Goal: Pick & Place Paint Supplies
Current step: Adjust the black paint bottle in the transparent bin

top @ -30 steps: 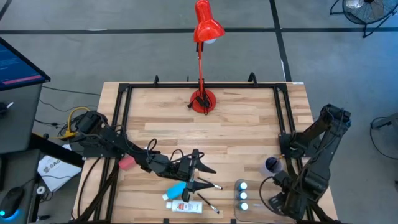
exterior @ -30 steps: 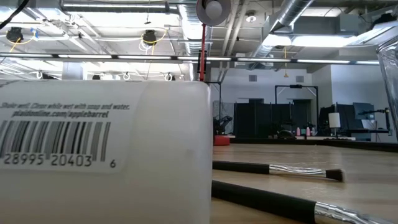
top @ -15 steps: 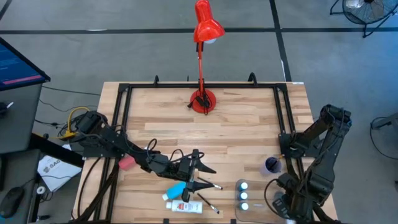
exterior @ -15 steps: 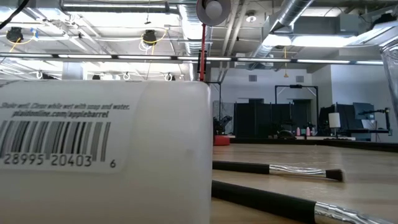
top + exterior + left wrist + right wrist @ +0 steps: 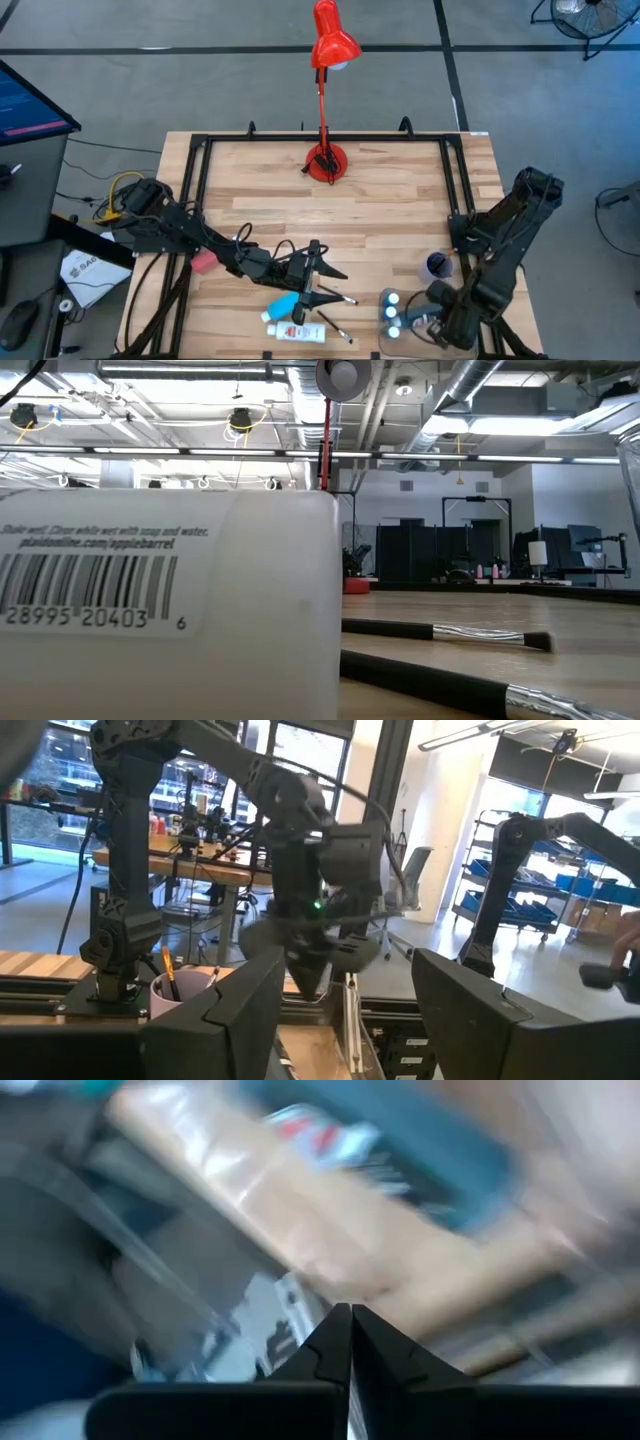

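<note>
In the high view my left gripper [image 5: 335, 284] reaches to the table's near middle, open, fingers pointing toward the right edge; the left wrist view shows the same wide gap [image 5: 350, 982]. Near-left of it lie a teal bottle [image 5: 285, 303] and a white tube [image 5: 300, 332], on their sides. Two thin brushes [image 5: 338, 297] [image 5: 335, 326] lie flat by them. White-capped bottles [image 5: 390, 300] stand at the near right. My right gripper [image 5: 452, 321] is just right of them, shut [image 5: 350, 1320]. In the low view the white bottle [image 5: 165, 610] fills the left and both brushes [image 5: 440, 632] lie on the wood.
A red desk lamp [image 5: 326, 160] stands at the far middle. A lilac cup [image 5: 437, 265] holding a brush [image 5: 168, 972] sits near the right rail. A pink item [image 5: 203, 262] lies under my left arm. A black frame [image 5: 200, 150] rims the table. Bare wood [image 5: 390, 205] spans the middle.
My right arm has lowered its gripper a little, turned it and shut it beside the white-capped bottles; its wrist view is blurred by the motion. My left arm has kept still.
</note>
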